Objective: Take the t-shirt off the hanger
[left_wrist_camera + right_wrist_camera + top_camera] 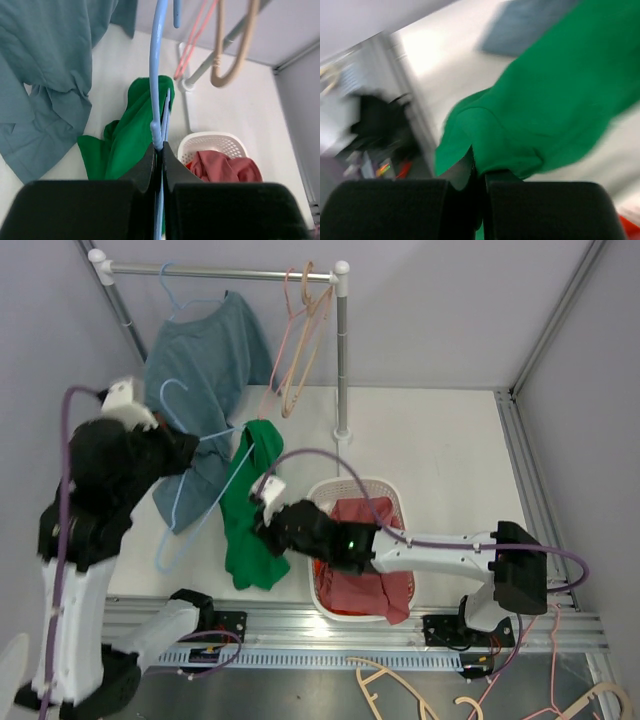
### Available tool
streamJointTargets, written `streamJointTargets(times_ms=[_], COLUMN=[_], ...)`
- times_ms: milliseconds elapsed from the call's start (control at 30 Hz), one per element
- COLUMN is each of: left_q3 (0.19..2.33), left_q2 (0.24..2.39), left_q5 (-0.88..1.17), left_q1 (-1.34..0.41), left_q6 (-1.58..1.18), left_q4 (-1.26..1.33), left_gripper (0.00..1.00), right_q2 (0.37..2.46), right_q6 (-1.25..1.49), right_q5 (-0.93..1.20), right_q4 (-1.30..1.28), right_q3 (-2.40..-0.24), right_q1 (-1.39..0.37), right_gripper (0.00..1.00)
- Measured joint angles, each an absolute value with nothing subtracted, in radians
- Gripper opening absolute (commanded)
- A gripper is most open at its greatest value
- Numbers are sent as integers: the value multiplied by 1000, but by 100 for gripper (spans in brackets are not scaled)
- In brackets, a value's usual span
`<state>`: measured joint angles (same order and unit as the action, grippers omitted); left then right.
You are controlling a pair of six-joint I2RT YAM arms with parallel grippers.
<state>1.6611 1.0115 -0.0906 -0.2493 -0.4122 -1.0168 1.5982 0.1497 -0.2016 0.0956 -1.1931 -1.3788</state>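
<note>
While you look down from the top view, your left gripper (186, 450) is raised over the left side of the table (440, 460), and its wrist view shows the jaws clenched tight on the thin wire of the light blue hanger (154, 75). The green t-shirt (246, 530) is on that hanger: its top is draped over the hanger's far end, and the rest falls in a long fold toward the near edge of the table, just left of the white basket (350, 483). You cannot tell from these views whether its hem rests on the table. Your right gripper (268, 520) reaches across the basket to the shirt's right edge, and its blurred wrist view shows the fingers pressed together, pinching a fold of the green fabric. A red cloth (360, 580) lies in the basket and spills over its near rim. Behind your left arm, a teal shirt (205, 350) hangs from the rail (220, 273), and some pink and beige hangers (300, 350) dangle near the rail's right post.
</note>
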Motion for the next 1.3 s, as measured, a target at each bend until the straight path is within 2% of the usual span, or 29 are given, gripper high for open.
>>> streamJointTargets(times_ms=[233, 467, 633, 900, 1167, 1300], left_q3=[1398, 1287, 1266, 1155, 1139, 1139], left_q2=[525, 333, 320, 353, 356, 369], left_q5=[-19, -178, -284, -283, -282, -281], left_q1=[-249, -249, -249, -249, -249, -249], left_q6=[-383, -392, -399, -424, -428, -428], left_q4=[-922, -932, -957, -960, -950, -940], left_gripper=[1, 1, 1, 1, 1, 1], right_q2=[1599, 1599, 1541, 1385, 1365, 1354], right_q6=[297, 257, 91, -188, -329, -350], right_q5=[-326, -334, -311, -263, -290, -311], right_q4=[-69, -207, -143, 81, 171, 167], right_q3=[-1323, -1473, -1639, -1802, -1954, -1953], right_q1=[-1133, -1102, -1134, -1231, -1214, -1203], right_gripper=[0, 0, 0, 0, 0, 0])
